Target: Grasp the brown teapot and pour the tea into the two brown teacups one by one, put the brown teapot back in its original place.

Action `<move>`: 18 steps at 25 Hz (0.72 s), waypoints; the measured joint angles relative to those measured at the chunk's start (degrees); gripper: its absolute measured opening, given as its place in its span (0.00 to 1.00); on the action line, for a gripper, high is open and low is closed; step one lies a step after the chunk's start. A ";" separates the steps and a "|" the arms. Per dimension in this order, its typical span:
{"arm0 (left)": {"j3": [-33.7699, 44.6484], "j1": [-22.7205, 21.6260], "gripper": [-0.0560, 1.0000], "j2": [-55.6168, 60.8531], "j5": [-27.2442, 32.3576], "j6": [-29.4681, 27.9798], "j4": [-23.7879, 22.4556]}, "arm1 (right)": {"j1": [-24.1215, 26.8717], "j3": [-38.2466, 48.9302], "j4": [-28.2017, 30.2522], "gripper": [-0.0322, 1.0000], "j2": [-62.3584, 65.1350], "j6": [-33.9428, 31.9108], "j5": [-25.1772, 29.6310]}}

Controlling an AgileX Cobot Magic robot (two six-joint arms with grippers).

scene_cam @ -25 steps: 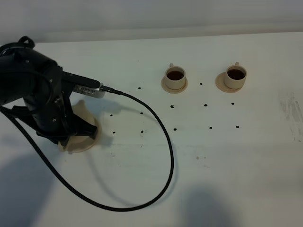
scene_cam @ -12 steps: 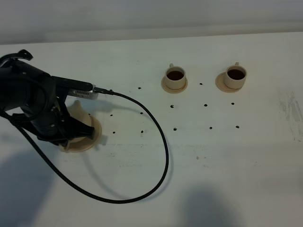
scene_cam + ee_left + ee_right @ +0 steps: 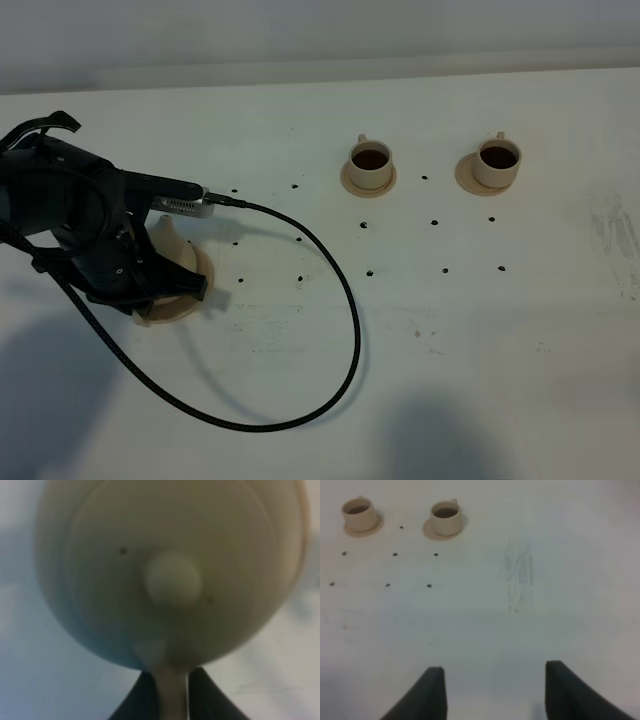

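Since the earlier frame, the left arm has been shifted slightly toward the near side of the counter (image 3: 420, 380), its black cable (image 3: 330, 300) has swung with it, and more of the tan saucer (image 3: 190, 300) beneath it has been hidden. Both teacups have stayed where they were.

The brown teapot (image 3: 170, 570) is seen from directly above in the left wrist view, filling most of it, with the lid knob (image 3: 173, 578) near the centre. The teapot's loop handle (image 3: 170, 690) is seen running toward the camera between the two dark fingers of the left gripper (image 3: 170, 695). The fingers lie close against either side of the handle; whether it is gripped or just being released cannot be told from the blurred view. In the exterior view the teapot is partly covered by the arm, and its spout, part of its body and the saucer rim are made out, so the pot is judged to be sitting on its original place.

The left teacup (image 3: 370, 160) and the right teacup (image 3: 497, 162) each stand on a small saucer, well apart from the teapot, and dark liquid is seen in both, so pouring is judged complete.

The handle's long axis lies in line with the left gripper's reach, so a straight withdrawal away from the pot is what the coming move is judged to call for. The right gripper (image 3: 492, 690) is held spread wide over bare counter, with nothing between its fingers.
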State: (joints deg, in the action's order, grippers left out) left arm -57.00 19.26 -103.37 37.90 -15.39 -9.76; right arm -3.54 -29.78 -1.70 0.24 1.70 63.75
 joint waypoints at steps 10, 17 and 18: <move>0.00 0.00 0.58 8.40 15.65 2.70 0.98 | 0.00 0.00 -0.11 0.45 0.00 0.00 0.00; 6.28 0.00 0.61 21.87 26.80 4.17 0.23 | 0.00 0.00 -0.11 0.45 0.00 0.00 0.00; 8.55 0.00 0.61 24.25 26.96 4.32 0.29 | 0.00 0.00 -0.11 0.45 0.00 0.00 0.00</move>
State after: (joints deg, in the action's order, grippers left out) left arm -48.45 19.26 -79.11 64.86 -11.07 -9.47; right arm -3.54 -29.78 -1.80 0.24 1.70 63.75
